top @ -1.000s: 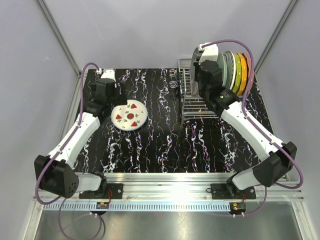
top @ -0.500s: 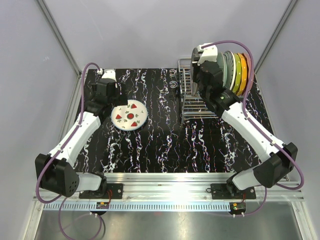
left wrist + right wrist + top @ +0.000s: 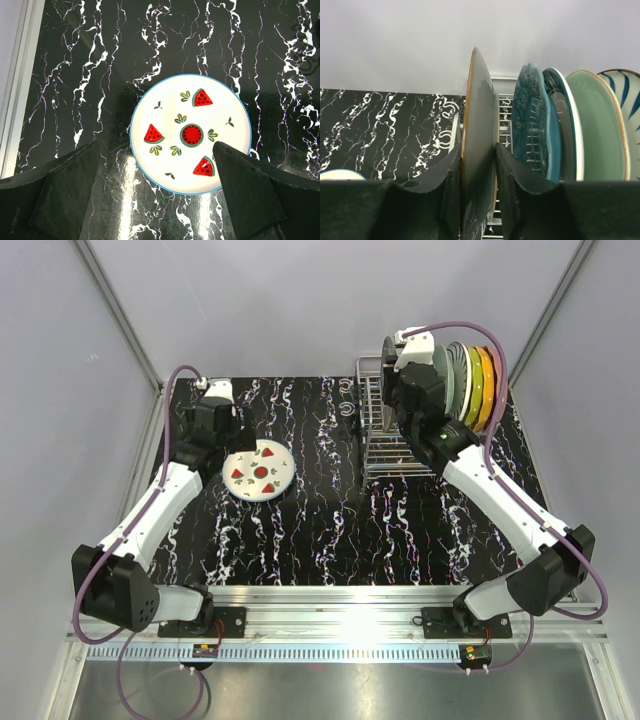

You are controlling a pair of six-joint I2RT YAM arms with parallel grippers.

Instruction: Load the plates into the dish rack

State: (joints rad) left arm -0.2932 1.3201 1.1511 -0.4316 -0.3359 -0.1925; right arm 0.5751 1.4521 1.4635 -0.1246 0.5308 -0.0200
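Note:
A white plate with red watermelon slices (image 3: 259,473) (image 3: 190,132) lies flat on the black marbled table. My left gripper (image 3: 226,437) (image 3: 156,145) hovers over its near edge, open wide, one finger on each side. The chrome dish rack (image 3: 385,445) (image 3: 504,115) stands at the back right with several plates (image 3: 470,385) upright in it. My right gripper (image 3: 412,390) (image 3: 477,147) is at the rack, its fingers lying against both faces of an upright dark grey plate (image 3: 481,110). Beside it stand a teal plate (image 3: 532,120), a pale green plate (image 3: 595,125) and a blue-striped one (image 3: 625,85).
The rack's left half (image 3: 372,400) holds bare wire slots. Grey walls and slanted metal frame posts (image 3: 120,315) close in the table on three sides. The aluminium rail (image 3: 330,598) with both arm bases runs along the near edge.
The right wrist has shifted slightly left at the rack, still around the dark grey plate. The left gripper has stayed still over the watermelon plate.

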